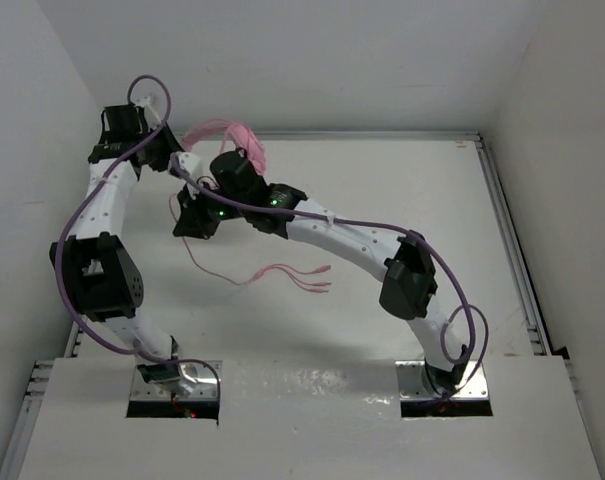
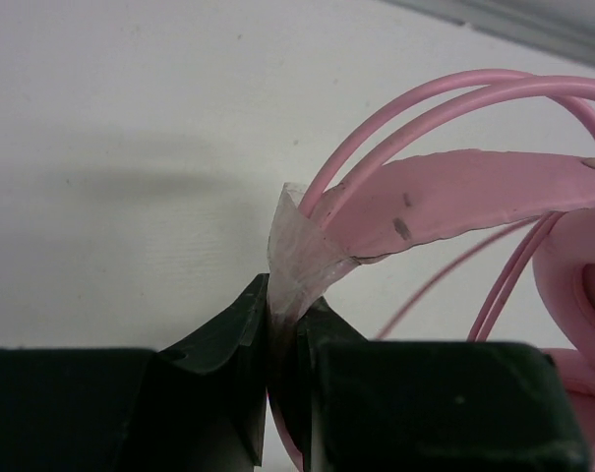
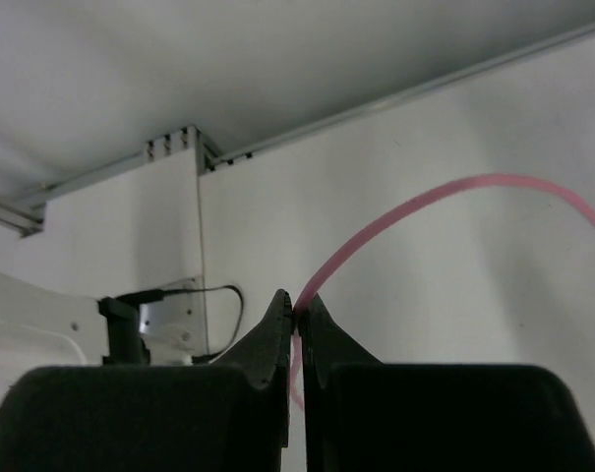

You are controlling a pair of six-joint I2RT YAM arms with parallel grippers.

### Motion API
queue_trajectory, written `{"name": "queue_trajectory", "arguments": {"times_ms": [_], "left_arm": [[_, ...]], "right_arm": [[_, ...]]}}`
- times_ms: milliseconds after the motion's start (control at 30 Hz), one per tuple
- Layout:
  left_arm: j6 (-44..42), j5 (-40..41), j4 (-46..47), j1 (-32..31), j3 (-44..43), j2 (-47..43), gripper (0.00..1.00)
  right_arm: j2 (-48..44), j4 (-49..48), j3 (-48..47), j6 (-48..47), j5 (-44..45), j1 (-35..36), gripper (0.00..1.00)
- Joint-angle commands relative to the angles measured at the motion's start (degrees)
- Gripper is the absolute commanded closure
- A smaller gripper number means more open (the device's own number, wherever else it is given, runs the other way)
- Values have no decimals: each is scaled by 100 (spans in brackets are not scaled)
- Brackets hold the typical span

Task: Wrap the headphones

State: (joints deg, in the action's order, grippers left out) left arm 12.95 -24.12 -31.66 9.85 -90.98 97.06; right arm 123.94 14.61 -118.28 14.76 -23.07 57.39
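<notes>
The pink headphones are held up at the back left of the table. My left gripper is shut on the end of their headband, where clear film wraps it; the jaws pinch that film. An earcup shows at the right edge, with loops of cord above the band. My right gripper is just in front of and left of the left one, shut on the thin pink cord. The rest of the cord trails onto the table, its ends lying loose.
Thick purple robot cables run along both arms. A metal rail borders the table at the back and another on the right. White walls stand close on the left and back. The left arm's base plate shows in the right wrist view.
</notes>
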Motion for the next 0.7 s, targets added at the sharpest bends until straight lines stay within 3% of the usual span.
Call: {"name": "queue_trajectory", "arguments": {"times_ms": [0,167,367,500,667], "left_arm": [[-643,320,195,-202,89,-249,100],[-1540,812,46,-457,212,-240,100],[-1831,1357,116,-492,379,-266,100],[-2094,1305,107,-519,423,-292,100],[-2358,910,11,-545,511,-319,100]], "right_arm": [[-598,-712,-249,658,-347,-52,100],[-1213,-872,-46,861,91,-140,100],[-1609,-714,216,1397,215,-728,100],[-1969,-1065,735,1476,268,-1027,100],[-1891,-768,439,1583,294,-1502,100]]}}
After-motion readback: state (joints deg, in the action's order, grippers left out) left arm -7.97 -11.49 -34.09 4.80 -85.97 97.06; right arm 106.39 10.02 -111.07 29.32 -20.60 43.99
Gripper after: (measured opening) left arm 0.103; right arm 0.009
